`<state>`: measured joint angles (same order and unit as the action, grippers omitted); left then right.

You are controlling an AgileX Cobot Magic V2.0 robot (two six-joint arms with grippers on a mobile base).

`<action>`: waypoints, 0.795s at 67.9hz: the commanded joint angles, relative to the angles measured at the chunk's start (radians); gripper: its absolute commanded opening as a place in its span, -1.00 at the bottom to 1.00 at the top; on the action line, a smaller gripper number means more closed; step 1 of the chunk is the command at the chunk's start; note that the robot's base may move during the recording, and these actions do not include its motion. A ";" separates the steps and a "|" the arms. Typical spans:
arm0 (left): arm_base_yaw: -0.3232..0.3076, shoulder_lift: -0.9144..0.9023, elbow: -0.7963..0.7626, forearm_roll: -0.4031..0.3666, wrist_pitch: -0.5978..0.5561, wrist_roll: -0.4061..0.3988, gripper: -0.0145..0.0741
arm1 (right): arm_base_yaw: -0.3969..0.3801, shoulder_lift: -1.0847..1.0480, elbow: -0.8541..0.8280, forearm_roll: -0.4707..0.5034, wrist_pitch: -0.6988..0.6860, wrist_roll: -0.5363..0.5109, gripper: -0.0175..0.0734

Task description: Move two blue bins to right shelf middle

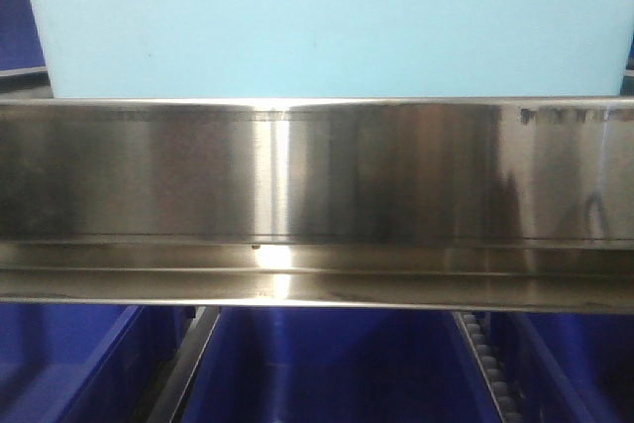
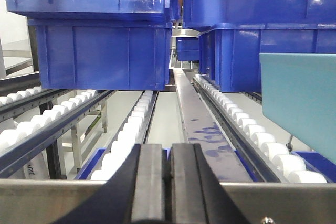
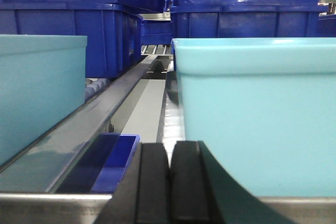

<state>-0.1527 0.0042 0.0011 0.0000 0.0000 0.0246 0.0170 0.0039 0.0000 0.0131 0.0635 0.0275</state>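
Left gripper point(image 2: 168, 156) and right gripper point(image 3: 169, 155) sit level, jaws pressed together.

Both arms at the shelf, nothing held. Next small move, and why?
Probably open the right fingers and ease toward the light blue bin close ahead: they and the left fingers are shut on nothing, so no bin can be gripped yet.
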 commanded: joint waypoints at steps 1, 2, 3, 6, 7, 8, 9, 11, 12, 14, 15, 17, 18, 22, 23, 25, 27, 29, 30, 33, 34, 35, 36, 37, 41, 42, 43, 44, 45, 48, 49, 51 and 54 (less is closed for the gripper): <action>0.001 -0.004 -0.001 0.000 -0.023 0.001 -0.92 | 0.003 -0.004 0.000 0.000 -0.020 -0.005 -0.97; 0.001 -0.004 -0.001 0.000 -0.023 0.001 -0.92 | 0.003 -0.004 0.000 0.000 -0.020 -0.005 -0.97; 0.001 -0.004 -0.001 0.000 -0.023 0.001 -0.92 | 0.003 -0.004 0.000 0.000 -0.020 -0.005 -0.97; 0.001 -0.004 -0.001 0.000 -0.023 0.001 -0.92 | 0.003 -0.004 0.000 0.000 -0.020 -0.005 -0.97; 0.001 -0.004 -0.001 0.000 -0.023 0.001 -0.92 | 0.003 -0.004 0.000 0.000 -0.020 -0.005 -0.97; 0.001 -0.004 -0.001 0.000 -0.023 0.001 -0.92 | 0.003 -0.004 0.000 0.000 -0.020 -0.005 -0.97; 0.001 -0.004 -0.001 0.000 -0.023 0.001 -0.92 | 0.003 -0.004 0.000 0.000 -0.020 -0.005 -0.97; 0.001 -0.004 -0.001 0.000 -0.023 0.001 -0.92 | 0.003 -0.004 0.000 0.000 -0.020 -0.005 -0.97; 0.001 -0.004 -0.001 0.000 -0.023 0.001 -0.92 | 0.003 -0.004 0.000 0.000 -0.020 -0.005 -0.97; 0.001 -0.004 -0.001 0.000 -0.023 0.001 -0.92 | 0.003 -0.004 0.000 0.000 -0.020 -0.005 -0.97; 0.001 -0.004 -0.001 0.000 -0.023 0.001 -0.92 | 0.003 -0.004 0.000 0.000 -0.020 -0.005 -0.97; 0.001 -0.004 -0.001 0.000 -0.023 0.001 -0.92 | 0.003 -0.004 0.000 0.000 -0.020 -0.005 -0.97; 0.001 -0.004 -0.001 0.000 -0.023 0.001 -0.92 | 0.003 -0.004 0.000 0.000 -0.020 -0.005 -0.97; 0.001 -0.004 -0.001 0.000 -0.023 0.001 -0.92 | 0.003 -0.004 0.000 0.000 -0.020 -0.005 -0.97; 0.001 -0.004 -0.001 0.000 -0.023 0.001 -0.92 | 0.003 -0.004 0.000 0.000 -0.020 -0.005 -0.97; 0.001 -0.004 -0.001 0.000 -0.023 0.001 -0.92 | 0.003 -0.004 0.000 0.000 -0.020 -0.005 -0.97; 0.001 -0.004 -0.001 0.000 -0.023 0.001 -0.92 | 0.003 -0.004 0.000 0.000 -0.020 -0.005 -0.97; 0.001 -0.004 -0.001 0.000 -0.026 0.001 -0.92 | 0.003 -0.004 0.000 0.000 -0.020 -0.005 -0.97; 0.001 -0.004 -0.001 0.006 -0.028 0.001 -0.92 | 0.003 -0.004 0.000 0.000 -0.020 -0.005 -0.97; 0.001 -0.004 -0.001 0.006 -0.028 0.001 -0.92 | 0.003 -0.004 0.000 0.000 -0.020 -0.005 -0.97; 0.001 -0.004 -0.001 0.006 -0.028 0.001 -0.92 | 0.003 -0.004 0.000 0.000 -0.020 -0.005 -0.97; 0.001 -0.004 -0.001 0.006 -0.028 0.001 -0.92 | 0.004 -0.004 0.000 0.000 -0.023 -0.005 -0.97; 0.001 -0.004 -0.001 0.006 -0.028 0.001 -0.92 | 0.004 -0.004 0.000 0.000 -0.025 -0.005 -0.97; 0.001 -0.004 -0.001 0.006 -0.028 0.001 -0.92 | 0.004 -0.004 0.000 0.000 -0.025 -0.005 -0.97; 0.001 -0.004 -0.001 0.006 -0.028 0.001 -0.92 | 0.004 -0.004 0.000 0.000 -0.027 -0.005 -0.97; 0.001 -0.004 -0.001 0.006 -0.028 0.001 -0.92 | 0.004 -0.004 0.000 0.000 -0.027 -0.005 -0.97; 0.001 -0.004 -0.001 0.006 -0.028 0.001 -0.92 | 0.004 -0.004 0.000 0.000 -0.027 -0.005 -0.97; 0.001 -0.004 -0.001 0.006 -0.028 0.001 -0.92 | 0.004 -0.004 0.000 0.000 -0.027 -0.005 -0.97; 0.001 -0.004 -0.001 0.006 -0.028 0.001 -0.92 | 0.004 -0.004 0.000 0.000 -0.027 -0.005 -0.97; 0.001 -0.004 -0.001 0.006 -0.034 0.001 -0.92 | 0.004 -0.004 0.000 0.000 -0.027 -0.005 -0.97; 0.001 -0.004 -0.001 0.006 -0.040 0.001 -0.92 | 0.004 -0.004 0.000 0.000 -0.027 -0.005 -0.97; 0.001 -0.004 -0.001 0.006 -0.052 0.001 -0.92 | 0.004 -0.004 0.000 0.000 -0.027 -0.005 -0.97; 0.001 -0.004 -0.001 0.006 -0.056 0.001 -0.92 | 0.004 -0.004 0.000 0.000 -0.027 -0.005 -0.97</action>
<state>-0.1527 0.0042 0.0011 0.0000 -0.0167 0.0246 0.0170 0.0039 0.0000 0.0131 0.0616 0.0275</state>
